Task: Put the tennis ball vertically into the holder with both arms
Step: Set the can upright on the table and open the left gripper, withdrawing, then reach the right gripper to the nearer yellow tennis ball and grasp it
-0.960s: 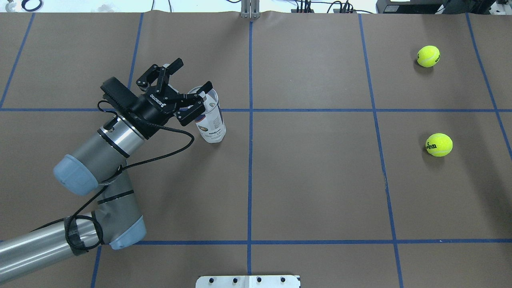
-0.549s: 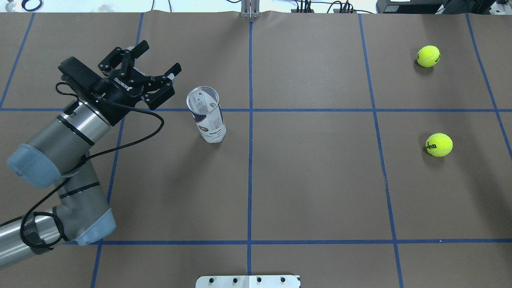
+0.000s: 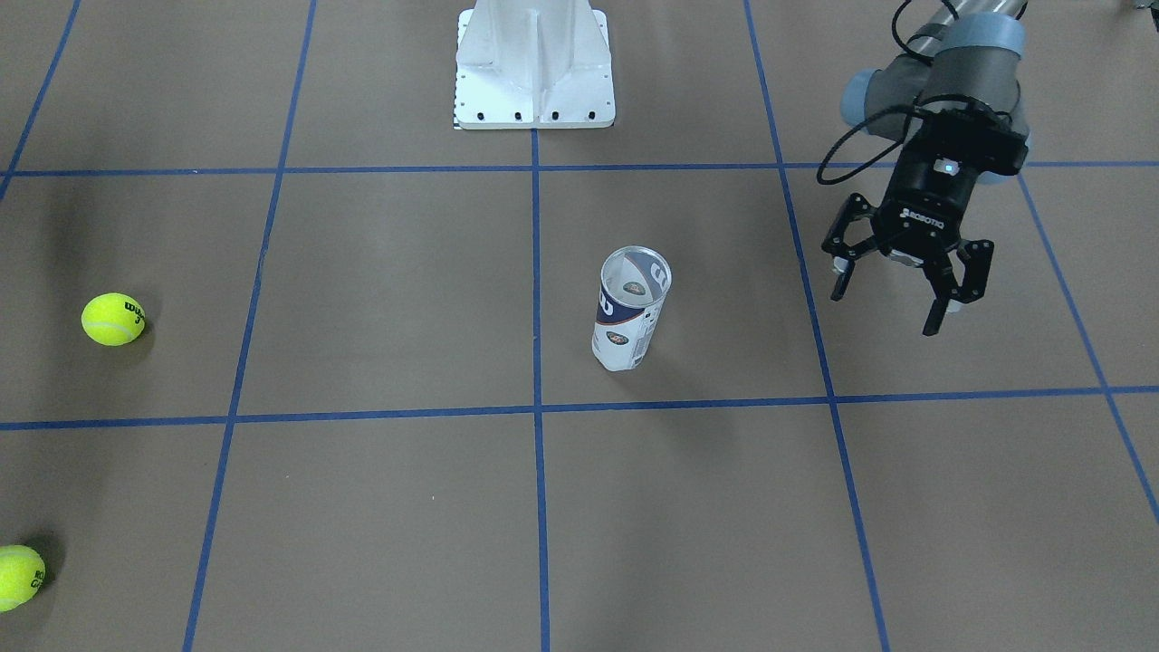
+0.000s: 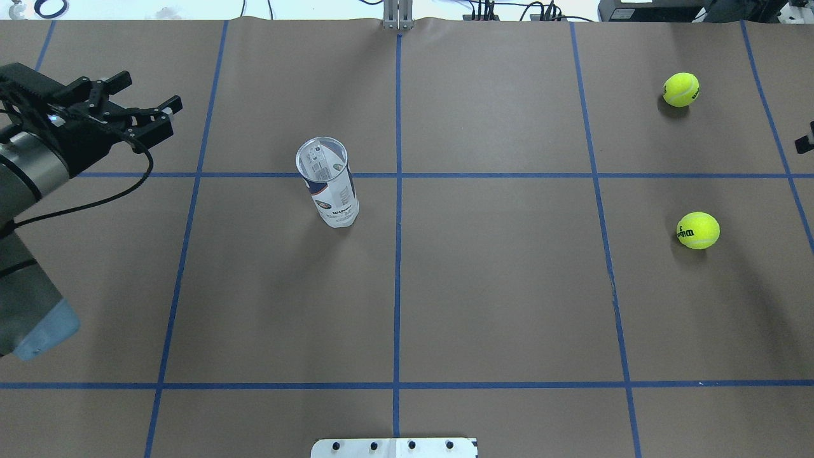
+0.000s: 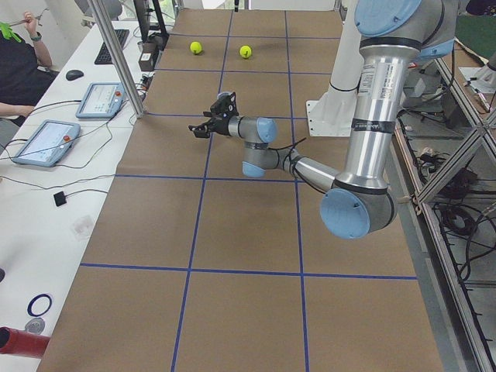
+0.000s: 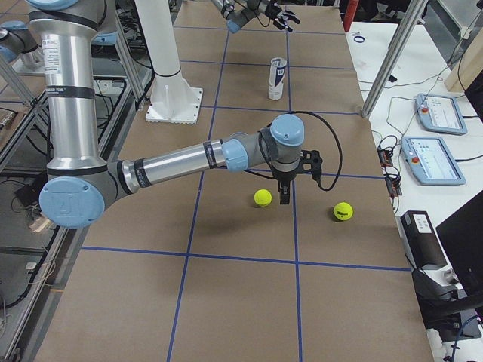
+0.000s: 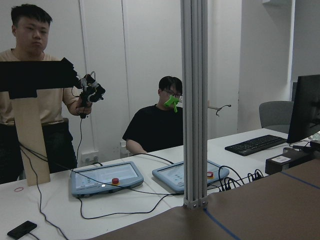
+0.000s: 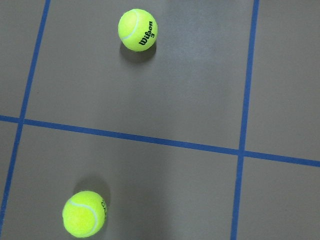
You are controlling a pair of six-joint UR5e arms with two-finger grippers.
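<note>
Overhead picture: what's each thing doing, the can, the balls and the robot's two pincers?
holder: standing upright, top open, looks empty.
far tennis ball: lying loose, not held.
near tennis ball: lying loose, not held.
left pincer: open, empty, well away from the holder.
right pincer: hangs near the balls; open.

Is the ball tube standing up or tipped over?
Standing up. The holder rests on its base with its open mouth facing up, and the left gripper is apart from it.
</note>
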